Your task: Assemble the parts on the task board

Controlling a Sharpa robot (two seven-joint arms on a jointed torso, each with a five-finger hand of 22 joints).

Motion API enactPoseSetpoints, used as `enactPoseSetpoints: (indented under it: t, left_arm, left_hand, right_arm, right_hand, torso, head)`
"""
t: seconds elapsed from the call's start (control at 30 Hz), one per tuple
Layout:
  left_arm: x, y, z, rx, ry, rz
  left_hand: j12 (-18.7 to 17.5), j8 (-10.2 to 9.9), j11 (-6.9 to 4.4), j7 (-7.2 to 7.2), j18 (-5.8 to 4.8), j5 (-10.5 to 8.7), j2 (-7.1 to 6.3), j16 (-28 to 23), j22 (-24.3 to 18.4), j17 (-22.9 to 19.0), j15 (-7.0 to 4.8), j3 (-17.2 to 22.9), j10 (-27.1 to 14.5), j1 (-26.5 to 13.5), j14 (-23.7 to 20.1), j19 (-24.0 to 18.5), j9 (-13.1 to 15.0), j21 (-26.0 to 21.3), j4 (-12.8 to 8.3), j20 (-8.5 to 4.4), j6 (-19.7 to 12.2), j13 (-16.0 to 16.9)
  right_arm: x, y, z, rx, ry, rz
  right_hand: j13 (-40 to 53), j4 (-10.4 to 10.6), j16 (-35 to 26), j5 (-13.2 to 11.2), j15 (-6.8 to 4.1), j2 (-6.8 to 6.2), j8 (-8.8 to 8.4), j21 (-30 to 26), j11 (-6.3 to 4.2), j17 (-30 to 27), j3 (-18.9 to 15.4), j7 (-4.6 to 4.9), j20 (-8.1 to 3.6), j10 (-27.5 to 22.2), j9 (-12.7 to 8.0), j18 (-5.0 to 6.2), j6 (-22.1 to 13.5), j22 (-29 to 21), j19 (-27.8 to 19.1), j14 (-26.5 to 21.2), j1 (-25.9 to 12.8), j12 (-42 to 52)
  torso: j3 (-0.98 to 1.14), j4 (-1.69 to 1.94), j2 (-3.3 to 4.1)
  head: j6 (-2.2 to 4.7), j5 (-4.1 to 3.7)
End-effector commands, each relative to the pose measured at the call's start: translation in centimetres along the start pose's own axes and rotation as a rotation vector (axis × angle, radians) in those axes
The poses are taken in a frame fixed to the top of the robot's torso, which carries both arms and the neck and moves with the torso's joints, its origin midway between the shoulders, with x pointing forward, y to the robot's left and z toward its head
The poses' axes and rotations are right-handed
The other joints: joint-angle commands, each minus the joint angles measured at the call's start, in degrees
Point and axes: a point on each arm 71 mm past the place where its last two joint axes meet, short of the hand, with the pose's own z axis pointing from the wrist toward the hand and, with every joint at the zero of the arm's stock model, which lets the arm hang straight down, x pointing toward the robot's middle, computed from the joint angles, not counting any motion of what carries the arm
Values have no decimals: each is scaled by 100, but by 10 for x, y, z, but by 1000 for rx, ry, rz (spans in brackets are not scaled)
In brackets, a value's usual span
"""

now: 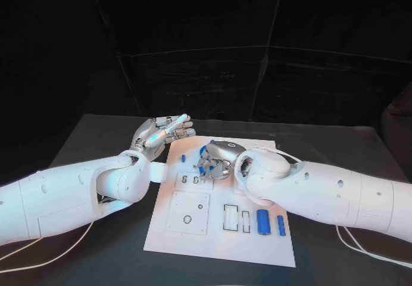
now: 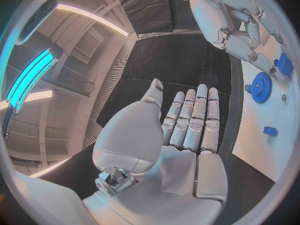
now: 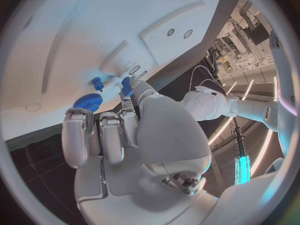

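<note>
The white task board (image 1: 219,235) lies in the middle of the table. My right hand (image 1: 215,161) hovers low over its far end and pinches a small blue part (image 3: 127,85) between thumb and fingertips; the same part (image 2: 284,65) shows at that hand's fingertips (image 2: 250,40) in the left wrist view. A blue gear (image 3: 89,101) sits on the board just beside it, with a small blue peg (image 3: 97,83) close by. My left hand (image 1: 163,134) is raised off the board's far left corner, fingers straight and together, palm (image 2: 181,150) bare.
Two blue cylinders (image 1: 262,221) (image 1: 281,225) lie side by side near the board's right edge. A small blue piece (image 1: 182,158) stands near the board's far left. Rectangular and round recesses (image 1: 189,211) mark the board's middle. White cables trail off both arms.
</note>
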Motion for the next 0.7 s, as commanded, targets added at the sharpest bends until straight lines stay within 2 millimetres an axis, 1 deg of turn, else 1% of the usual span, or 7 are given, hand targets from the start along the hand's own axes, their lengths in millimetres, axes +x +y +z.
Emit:
enactPoseSetpoints:
  t: [0.03,0.17,0.23,0.43,0.7]
  left_arm:
    - [2,-1,1,6,14,-12]
    - [2,-1,1,6,13,-12]
    - [2,-1,1,6,13,-11]
    - [1,-1,1,6,12,-11]
    - [0,-1,1,6,10,-10]
  left_hand:
    - [-21,-12,-9,39,39,6,34,-21,-5,6,-6,13,28,8,38,47,2,33,-36,-12,47,2]
    - [-21,-12,-9,39,39,6,34,-21,-5,6,-6,13,28,8,38,47,2,33,-36,-12,47,2]
    - [-22,-12,-9,39,39,6,38,-23,-7,6,-6,18,31,18,41,50,2,32,-48,-13,49,1]
    - [-22,-12,-9,39,39,6,38,-23,-7,6,-6,18,31,18,41,50,2,32,-48,-13,49,1]
    - [-22,-12,-9,39,39,6,38,-23,-7,6,-6,18,31,18,41,50,2,32,-48,-13,49,1]
  right_arm:
    - [0,1,0,-8,-4,-36]
    - [1,0,0,-11,0,-45]
    - [1,1,0,-14,4,-47]
    - [3,3,-1,-23,21,-52]
    - [4,0,-2,-15,40,-58]
  right_hand:
    - [466,0,14,0,-13,-20,9,22,17,1506,47,24,-18,-31,6,-39,-12,317,91,596,-49,-31]
    - [465,-9,14,10,-11,-36,7,22,18,1506,55,26,-17,-33,7,-40,-12,318,91,596,-57,-33]
    - [466,-12,14,15,-10,-47,7,22,20,1506,59,27,-16,-33,8,-39,-11,317,90,596,-65,-33]
    - [467,-13,14,17,-6,-87,7,21,24,1506,66,31,-12,-33,10,-39,-6,316,88,596,-112,-33]
    - [457,-10,14,15,-3,-127,6,18,26,1506,70,32,-8,-40,12,-38,-2,309,84,596,-165,-42]
  torso:
    - [-1,-13,1]
    - [-2,-12,-6]
    - [-7,-9,-6]
    - [-5,-1,-9]
    - [-6,-13,-6]
  head:
    - [-26,19]
    - [-48,15]
    - [-56,13]
    - [-80,20]
    - [-96,34]
